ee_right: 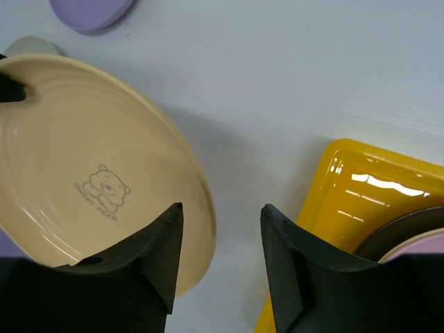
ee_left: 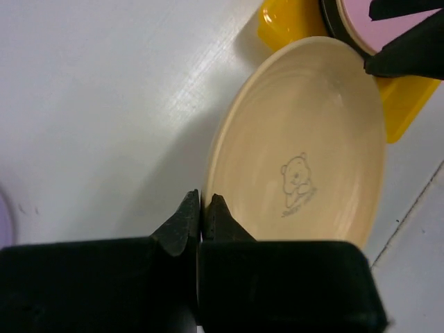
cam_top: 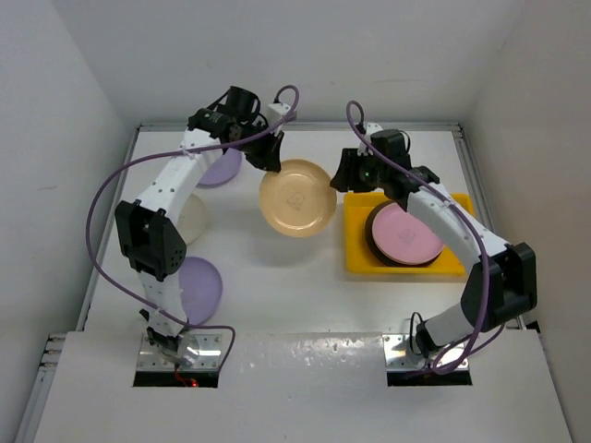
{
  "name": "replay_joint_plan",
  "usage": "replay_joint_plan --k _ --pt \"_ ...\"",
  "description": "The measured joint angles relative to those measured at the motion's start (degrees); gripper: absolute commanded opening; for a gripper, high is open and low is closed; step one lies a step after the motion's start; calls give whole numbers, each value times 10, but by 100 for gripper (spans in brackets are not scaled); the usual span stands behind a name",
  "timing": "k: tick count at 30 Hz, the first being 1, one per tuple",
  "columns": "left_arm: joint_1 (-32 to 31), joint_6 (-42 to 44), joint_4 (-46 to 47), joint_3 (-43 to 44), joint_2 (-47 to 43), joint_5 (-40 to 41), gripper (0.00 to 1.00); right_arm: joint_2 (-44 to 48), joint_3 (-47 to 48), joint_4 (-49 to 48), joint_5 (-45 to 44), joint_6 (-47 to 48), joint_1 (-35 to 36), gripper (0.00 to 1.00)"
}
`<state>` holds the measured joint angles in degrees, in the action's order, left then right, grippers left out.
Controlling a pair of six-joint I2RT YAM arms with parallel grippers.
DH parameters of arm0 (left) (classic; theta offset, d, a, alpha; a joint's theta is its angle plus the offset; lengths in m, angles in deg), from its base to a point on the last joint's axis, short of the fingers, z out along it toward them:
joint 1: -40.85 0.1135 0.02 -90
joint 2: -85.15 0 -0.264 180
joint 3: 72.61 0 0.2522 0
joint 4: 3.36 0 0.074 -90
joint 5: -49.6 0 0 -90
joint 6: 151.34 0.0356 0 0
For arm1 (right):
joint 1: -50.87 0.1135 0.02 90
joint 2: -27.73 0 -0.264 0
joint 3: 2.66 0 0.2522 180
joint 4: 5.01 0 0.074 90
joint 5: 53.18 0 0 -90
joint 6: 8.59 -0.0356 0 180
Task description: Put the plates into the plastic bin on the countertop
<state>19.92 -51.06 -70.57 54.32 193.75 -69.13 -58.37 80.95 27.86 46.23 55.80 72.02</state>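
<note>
The left tool point(ee_left: 201, 208) is pinched narrow on the rim of the pale orange plate point(cam_top: 296, 198), holding it tilted above the counter point(cam_top: 277, 286), just left of the yellow bin point(cam_top: 360, 258). The right tool point(ee_right: 222, 211) stands wide, with the plate's far rim showing in its gap. In the bin, a pink plate point(cam_top: 406, 233) lies on a dark-rimmed plate point(cam_top: 374, 247). Two lavender plates point(cam_top: 201, 286) point(cam_top: 222, 168) and a cream plate point(cam_top: 194, 220) lie at the left.
</note>
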Motion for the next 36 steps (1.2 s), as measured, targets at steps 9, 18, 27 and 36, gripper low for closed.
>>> replay_joint_plan --k 9,18,27,36 --pt "0 0 -14 -3 3 -47 0 0 -59 -36 23 -44 1 24" --pt "0 4 4 -10 3 -64 99 25 -99 -61 45 -67 -3 0" --pt "12 -4 4 -10 3 2 99 210 -161 74 -52 -76 -171 0" --pt "49 -3 11 -26 2 51 99 302 -234 226 -136 -72 -356 0"
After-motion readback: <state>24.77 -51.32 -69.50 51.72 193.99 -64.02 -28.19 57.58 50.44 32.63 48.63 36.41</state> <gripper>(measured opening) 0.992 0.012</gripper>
